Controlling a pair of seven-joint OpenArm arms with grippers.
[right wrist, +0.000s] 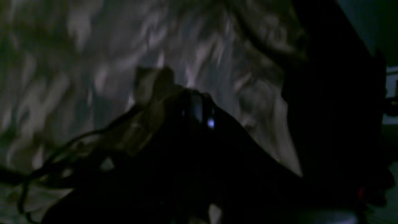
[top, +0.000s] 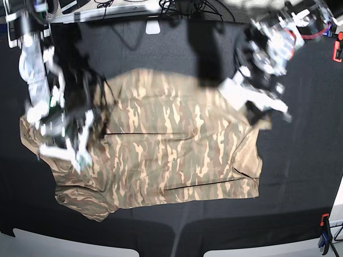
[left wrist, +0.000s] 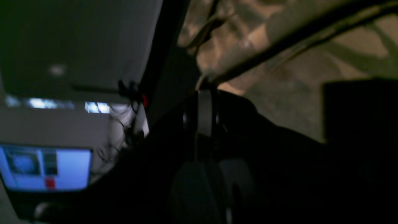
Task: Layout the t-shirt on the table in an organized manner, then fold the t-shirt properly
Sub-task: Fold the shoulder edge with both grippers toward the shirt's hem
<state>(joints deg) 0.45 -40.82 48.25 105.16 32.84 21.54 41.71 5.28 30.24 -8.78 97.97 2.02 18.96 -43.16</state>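
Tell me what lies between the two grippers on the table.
In the base view, the camouflage t-shirt spans the stretch from the right gripper to the left gripper, over the black table; nothing else shows.

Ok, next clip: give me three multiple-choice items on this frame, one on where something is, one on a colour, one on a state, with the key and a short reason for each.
1. Where does the t-shirt lie?
A. spread over the middle of the table
B. bunched in a far corner
C. hanging off the near edge

2. What colour is the table's surface?
A. white
B. black
C. green

3. How do the left gripper and right gripper stand?
A. both wide open above bare table
B. one open, one shut
C. both shut at the shirt's side edges

Key:
1 A: the base view shows the shirt opened out across the centre, with dark surface all round it.
2 B: matte black shows on every side of the shirt.
3 C: each wrist view shows camouflage cloth right at the closed jaws.
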